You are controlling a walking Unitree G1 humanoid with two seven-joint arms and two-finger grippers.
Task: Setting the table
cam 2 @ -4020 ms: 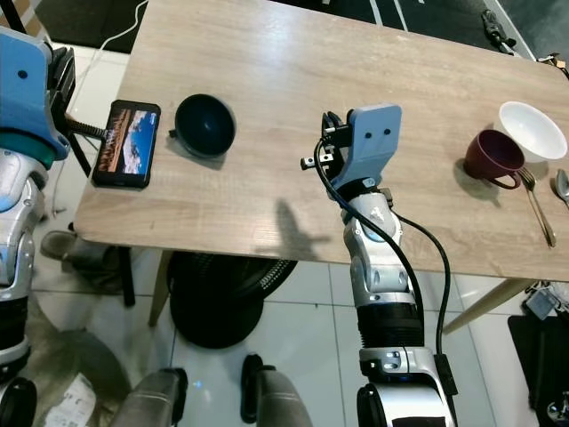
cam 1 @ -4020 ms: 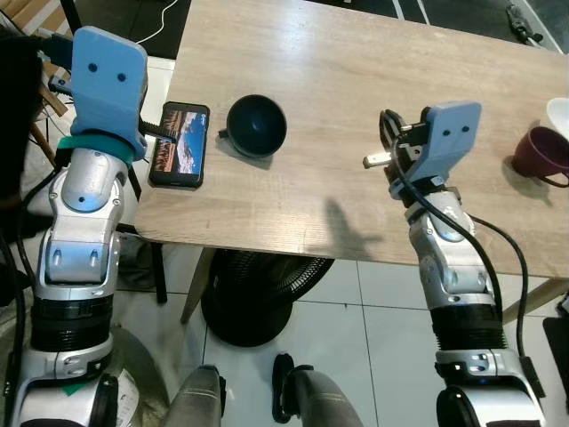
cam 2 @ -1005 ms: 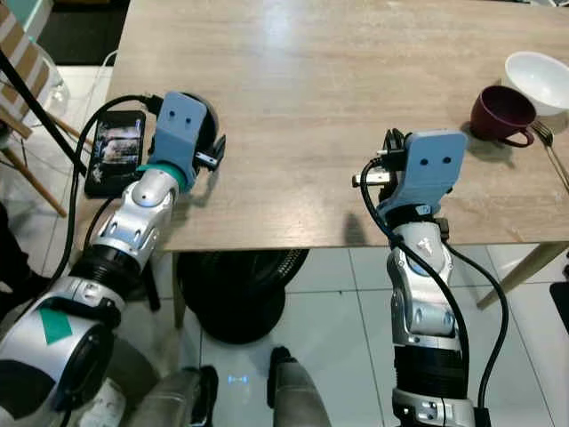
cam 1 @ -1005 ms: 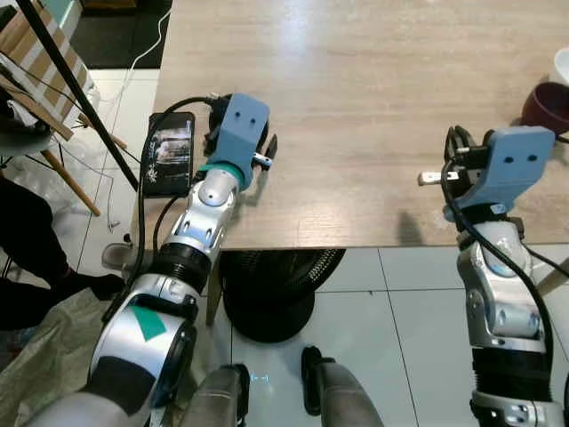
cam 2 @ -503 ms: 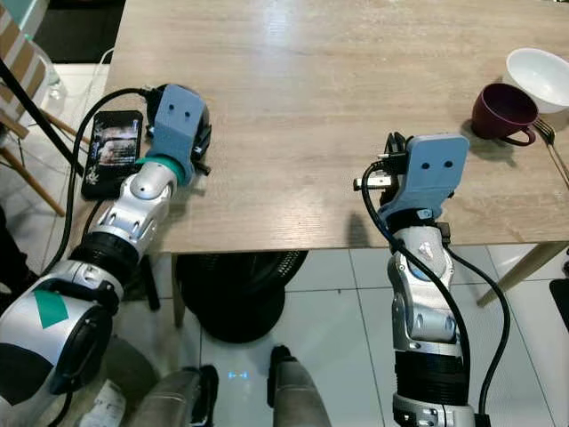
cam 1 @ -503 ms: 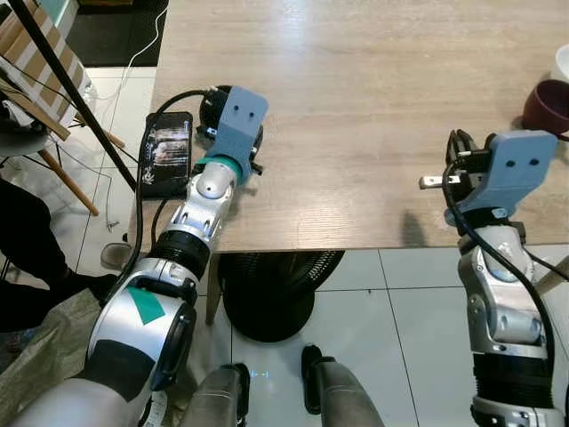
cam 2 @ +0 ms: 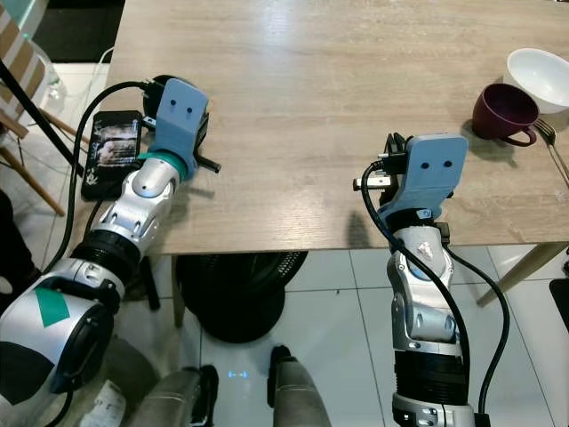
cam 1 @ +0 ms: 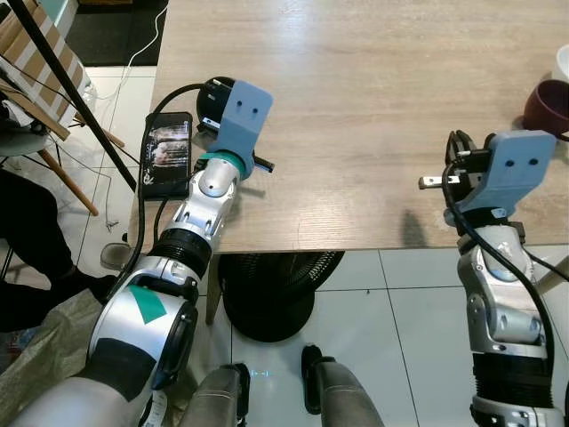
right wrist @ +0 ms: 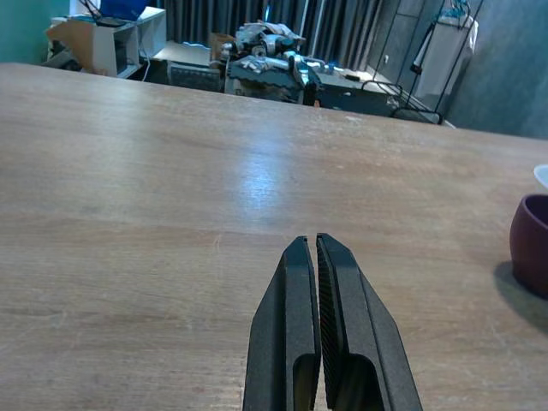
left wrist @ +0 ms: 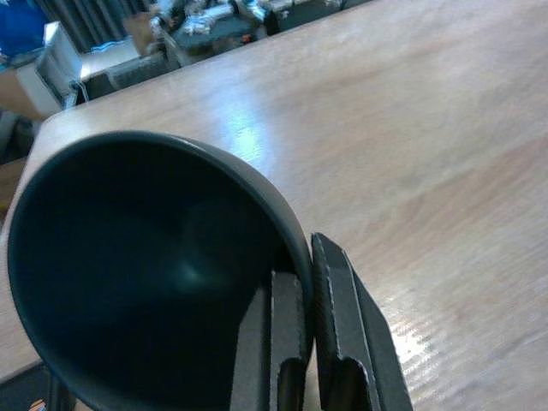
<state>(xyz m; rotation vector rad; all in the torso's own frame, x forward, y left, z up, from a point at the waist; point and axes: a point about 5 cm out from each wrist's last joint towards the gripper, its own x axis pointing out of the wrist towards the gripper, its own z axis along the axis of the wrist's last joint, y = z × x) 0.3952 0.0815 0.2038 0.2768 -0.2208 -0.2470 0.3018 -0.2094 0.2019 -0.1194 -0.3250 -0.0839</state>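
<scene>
Left end effector (left wrist: 304, 342): clamped tight on the rim of the dark cup (left wrist: 145, 265), one finger inside the wall and one outside, a pinch that leaves its small handle unused.
Dark cup: sitting at the counter's left edge near the near-left corner, mostly hidden under the blue wrist housing in the head views; whether it has left the surface I can't tell.
Likely step: judging by the grip, the cup is about to be carried toward a place setting.
Right end effector (right wrist: 317, 334): fingers pressed together with nothing between them, hovering over the counter's near edge, parked out of the way while the left arm works.
Counter (cam 1: 373, 98): pale wood, broad bare middle, plenty of room to set a place.
Phone (cam 1: 167, 153): lying flat at the left edge, just beside the dark cup; a snag risk if the cup swings outward.
Maroon cup (cam 2: 504, 109): at the right edge, touching or nearly touching the white bowl (cam 2: 538, 73).
Cutlery (cam 2: 553, 151): laid beside the cup at the right edge.
Watch for: a rim pinch lets a cup tip.
</scene>
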